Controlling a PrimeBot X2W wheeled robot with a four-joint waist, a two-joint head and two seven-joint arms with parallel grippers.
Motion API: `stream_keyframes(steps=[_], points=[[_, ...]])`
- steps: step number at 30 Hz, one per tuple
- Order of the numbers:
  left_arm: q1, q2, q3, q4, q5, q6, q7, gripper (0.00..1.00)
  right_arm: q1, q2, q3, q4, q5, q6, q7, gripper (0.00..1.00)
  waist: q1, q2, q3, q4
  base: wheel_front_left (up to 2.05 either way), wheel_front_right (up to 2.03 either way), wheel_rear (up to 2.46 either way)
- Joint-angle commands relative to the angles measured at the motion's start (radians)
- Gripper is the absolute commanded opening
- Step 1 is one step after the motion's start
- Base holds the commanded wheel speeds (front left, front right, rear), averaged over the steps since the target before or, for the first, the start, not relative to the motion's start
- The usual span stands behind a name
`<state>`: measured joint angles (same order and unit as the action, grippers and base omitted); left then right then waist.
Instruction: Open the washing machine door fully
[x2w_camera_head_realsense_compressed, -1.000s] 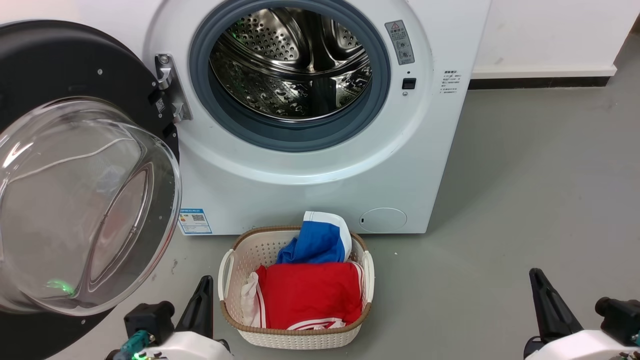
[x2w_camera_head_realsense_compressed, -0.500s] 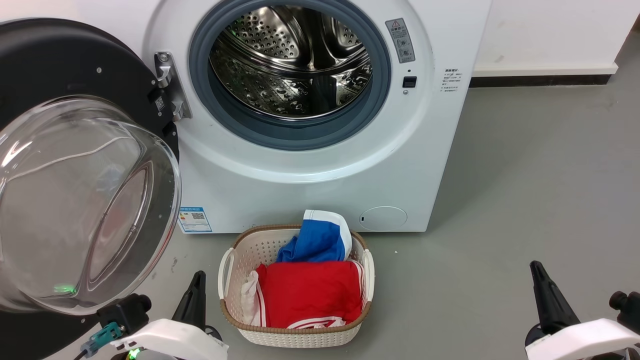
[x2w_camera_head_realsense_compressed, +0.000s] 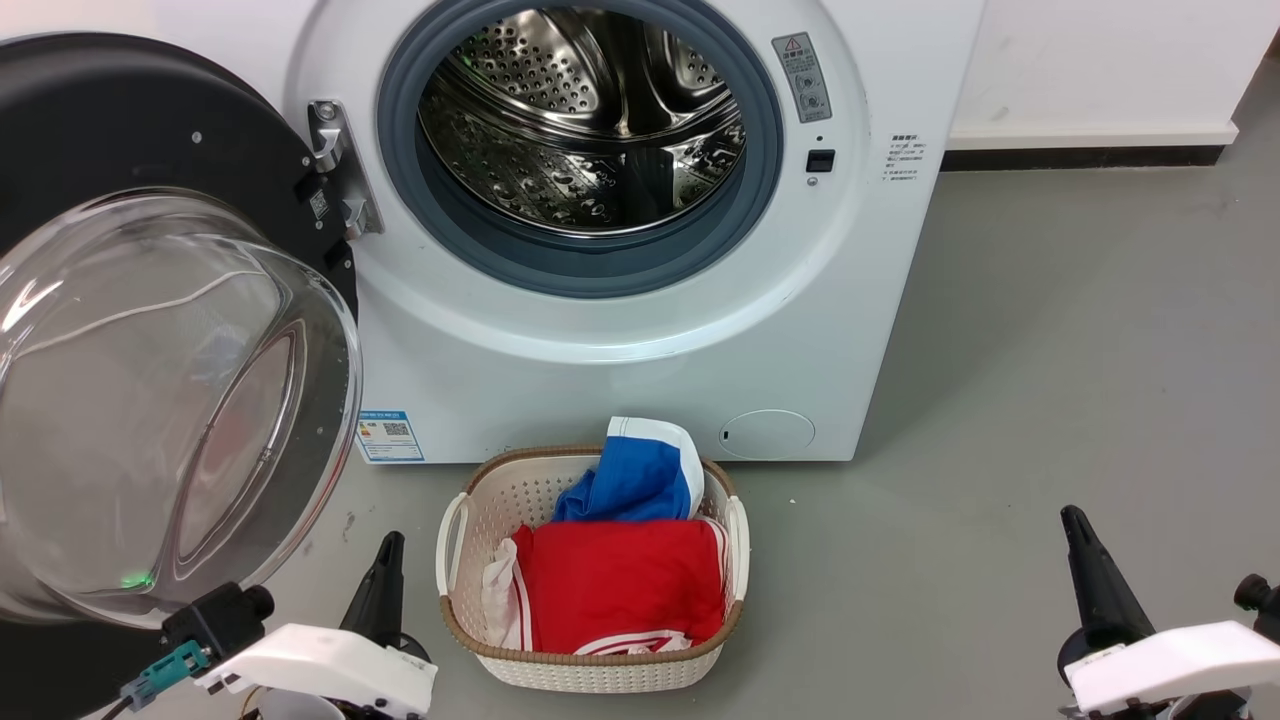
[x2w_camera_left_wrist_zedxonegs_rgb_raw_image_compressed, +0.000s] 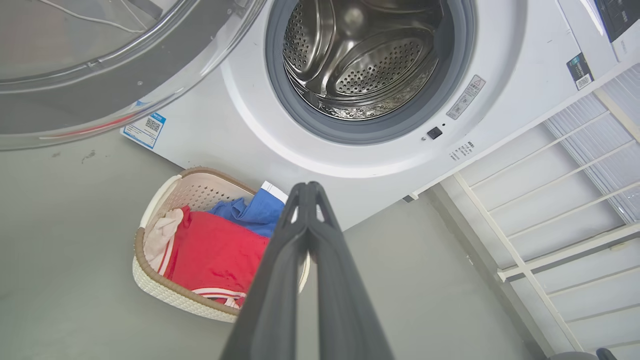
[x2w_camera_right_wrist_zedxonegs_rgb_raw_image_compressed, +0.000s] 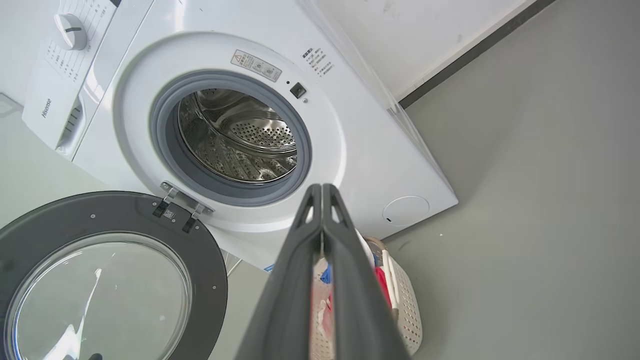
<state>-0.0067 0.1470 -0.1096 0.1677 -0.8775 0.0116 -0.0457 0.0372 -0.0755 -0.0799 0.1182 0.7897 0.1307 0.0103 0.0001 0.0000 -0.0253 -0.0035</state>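
Note:
The washing machine door (x2w_camera_head_realsense_compressed: 130, 150) hangs swung wide to the left of the white machine (x2w_camera_head_realsense_compressed: 640, 340), its black disc and bulging glass bowl (x2w_camera_head_realsense_compressed: 150, 400) facing me. In the right wrist view the door (x2w_camera_right_wrist_zedxonegs_rgb_raw_image_compressed: 75, 220) lies at lower left, hinged beside the steel drum (x2w_camera_right_wrist_zedxonegs_rgb_raw_image_compressed: 235, 140). The drum (x2w_camera_head_realsense_compressed: 590, 120) stands exposed inside its grey ring. My left gripper (x2w_camera_head_realsense_compressed: 390, 545) is low, just right of the door's bottom edge, fingers shut and holding nothing, as the left wrist view (x2w_camera_left_wrist_zedxonegs_rgb_raw_image_compressed: 306, 187) confirms. My right gripper (x2w_camera_head_realsense_compressed: 1072, 520) is at lower right, shut and empty, with its tips (x2w_camera_right_wrist_zedxonegs_rgb_raw_image_compressed: 320, 189) together.
A cream laundry basket (x2w_camera_head_realsense_compressed: 470, 500) with red, blue and white clothes sits on the grey floor before the machine, between my arms. A small round white flap (x2w_camera_head_realsense_compressed: 767, 435) is low on the machine front. A white rack (x2w_camera_left_wrist_zedxonegs_rgb_raw_image_compressed: 550, 200) stands right of the machine.
Both grippers have shifted slightly up in the head view, the left one also drifting left. The door and basket stay put; the head view has tilted slightly.

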Motion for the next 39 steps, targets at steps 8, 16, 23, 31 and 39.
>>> stream_keyframes(steps=[8,16,23,31,39], points=[[-0.039,-0.009,0.035,0.002,-0.119,-0.024,0.022,0.00,-0.045,0.003,-0.007,0.011,0.131,0.000,0.017,0.00,-0.0001,0.0000,0.003,0.000,0.00,0.00,0.00],[-0.049,-0.019,0.058,0.012,-0.207,-0.041,0.038,0.00,-0.059,0.006,-0.011,0.026,0.227,0.000,0.029,0.00,-0.0001,0.0000,0.006,0.001,0.00,0.00,0.00],[-0.056,-0.027,0.078,0.020,-0.278,-0.055,0.052,0.00,-0.073,0.009,-0.015,0.039,0.304,0.000,0.040,0.00,-0.0001,0.0000,0.008,0.001,0.00,0.00,0.00],[-0.065,-0.036,0.098,0.029,-0.354,-0.069,0.067,0.00,-0.086,0.012,-0.018,0.054,0.388,0.000,0.050,0.00,-0.0001,0.0000,0.010,0.001,0.00,0.00,0.00],[-0.073,-0.045,0.118,0.038,-0.425,-0.084,0.080,0.00,-0.098,0.014,-0.021,0.067,0.465,0.000,0.060,0.00,-0.0001,0.0000,0.013,0.002,0.00,0.00,0.00]])
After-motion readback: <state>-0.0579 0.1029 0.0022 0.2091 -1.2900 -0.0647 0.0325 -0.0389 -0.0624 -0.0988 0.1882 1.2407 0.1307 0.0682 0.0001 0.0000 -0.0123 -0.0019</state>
